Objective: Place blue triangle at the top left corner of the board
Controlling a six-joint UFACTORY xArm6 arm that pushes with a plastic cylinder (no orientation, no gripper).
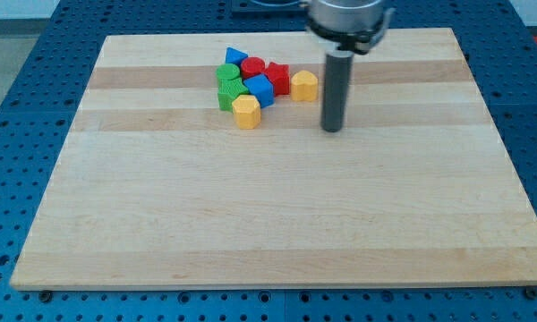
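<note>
Task not begun, we judge. Blue triangle (235, 57) sits at the cluster's top-left edge, beside the red block (253, 66), well short of the board (251, 224) corner. Our tip (331, 129), right of the yellow block (304, 86), touches nothing; no pincer fitted.

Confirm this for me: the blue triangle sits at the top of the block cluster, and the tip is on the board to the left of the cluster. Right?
Not quite. The blue triangle does sit at the top of the cluster, but my tip is on the board to the view's right of the cluster, past the yellow block. The camera view shows it.
</note>
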